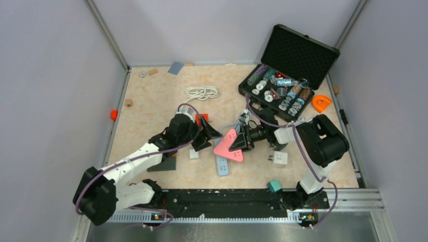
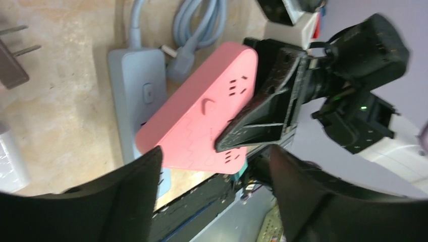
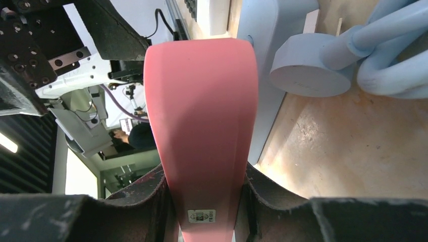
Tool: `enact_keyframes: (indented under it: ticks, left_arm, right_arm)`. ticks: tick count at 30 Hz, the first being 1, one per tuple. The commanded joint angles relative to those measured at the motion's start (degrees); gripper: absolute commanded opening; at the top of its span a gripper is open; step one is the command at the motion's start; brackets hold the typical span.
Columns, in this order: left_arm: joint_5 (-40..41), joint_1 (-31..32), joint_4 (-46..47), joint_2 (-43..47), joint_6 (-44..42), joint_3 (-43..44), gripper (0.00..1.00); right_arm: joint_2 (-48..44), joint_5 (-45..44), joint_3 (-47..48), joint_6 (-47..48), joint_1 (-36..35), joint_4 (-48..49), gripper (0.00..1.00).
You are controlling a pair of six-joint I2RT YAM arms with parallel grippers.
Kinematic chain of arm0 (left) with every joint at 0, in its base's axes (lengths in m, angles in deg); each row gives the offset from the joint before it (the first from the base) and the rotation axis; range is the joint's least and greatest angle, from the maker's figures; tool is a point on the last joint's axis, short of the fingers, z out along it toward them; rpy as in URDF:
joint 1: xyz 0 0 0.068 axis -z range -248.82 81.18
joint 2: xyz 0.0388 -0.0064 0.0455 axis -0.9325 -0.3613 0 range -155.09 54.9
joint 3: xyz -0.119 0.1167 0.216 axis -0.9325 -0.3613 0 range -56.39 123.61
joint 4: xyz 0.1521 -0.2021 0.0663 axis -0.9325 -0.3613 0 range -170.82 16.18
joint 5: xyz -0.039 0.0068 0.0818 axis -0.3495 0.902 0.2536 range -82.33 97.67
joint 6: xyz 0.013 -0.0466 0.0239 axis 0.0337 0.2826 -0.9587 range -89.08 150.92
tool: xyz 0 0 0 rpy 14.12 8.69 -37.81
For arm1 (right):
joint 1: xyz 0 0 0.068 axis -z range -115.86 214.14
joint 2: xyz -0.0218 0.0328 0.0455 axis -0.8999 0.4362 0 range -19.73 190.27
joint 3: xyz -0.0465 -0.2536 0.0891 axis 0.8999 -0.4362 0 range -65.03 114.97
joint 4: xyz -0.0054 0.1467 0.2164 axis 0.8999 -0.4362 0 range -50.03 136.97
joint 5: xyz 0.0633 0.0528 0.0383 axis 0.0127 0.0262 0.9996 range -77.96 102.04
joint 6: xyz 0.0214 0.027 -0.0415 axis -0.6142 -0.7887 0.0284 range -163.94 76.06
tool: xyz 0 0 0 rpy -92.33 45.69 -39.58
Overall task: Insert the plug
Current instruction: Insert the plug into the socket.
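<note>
My right gripper [image 1: 243, 141] [image 3: 204, 176] is shut on a pink triangular power strip [image 1: 228, 146] [image 2: 202, 116] [image 3: 202, 101] and holds it tilted above the table, socket face toward the left arm. Just left of the strip, my left gripper [image 1: 207, 135] [image 2: 216, 151] stands open with nothing between its fingers. A dark brown plug [image 2: 11, 60] with two metal prongs lies on the table at the far left edge of the left wrist view, away from both grippers.
A blue-grey power strip [image 1: 222, 164] [image 2: 141, 91] with its coiled cable [image 3: 383, 55] lies under the pink one. Around it are a white cube [image 1: 194, 154], a white adapter [image 1: 280, 159], a red piece [image 1: 203, 118] and a white cord [image 1: 202, 92]. An open black case [image 1: 287, 80] stands back right.
</note>
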Motion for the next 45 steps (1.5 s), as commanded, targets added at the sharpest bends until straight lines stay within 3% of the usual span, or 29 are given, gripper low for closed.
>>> enact_keyframes:
  ticks: [1, 7, 13, 22, 34, 39, 40, 45]
  left_arm:
    - [-1.5, 0.1, -7.2, -4.2, -4.8, 5.3, 0.70]
    - [-1.4, 1.5, -13.0, -10.6, -9.0, 9.7, 0.55]
    - [2.6, 5.0, -21.2, -14.3, -12.9, 14.4, 0.55]
    - [6.9, 7.2, -23.6, -18.2, -12.0, 14.6, 0.52]
    - [9.3, 7.2, -25.7, -21.0, -12.0, 14.7, 0.43]
    - [10.4, 7.2, -26.7, -22.7, -11.9, 14.4, 0.40]
    - [10.5, 7.2, -26.8, -23.0, -11.9, 14.3, 0.40]
    - [11.6, 7.2, -28.2, -23.6, -11.7, 14.7, 0.37]
  right_arm:
    - [3.3, -6.2, 0.3, 4.3, -0.2, -5.5, 0.00]
    - [4.2, -6.8, 0.4, 4.8, 0.3, -6.9, 0.00]
    - [4.2, -7.4, 0.8, 5.8, 0.3, -8.7, 0.00]
    - [4.2, -7.7, 1.2, 6.5, 0.3, -10.2, 0.08]
    - [2.8, -11.4, 3.5, 10.1, 0.3, -17.5, 0.45]
    - [2.0, -12.5, 4.0, 11.1, 0.3, -18.6, 0.55]
    - [2.0, -12.6, 4.1, 11.2, 0.3, -18.6, 0.62]
    - [1.8, -13.0, 4.5, 11.8, 0.3, -20.5, 0.65]
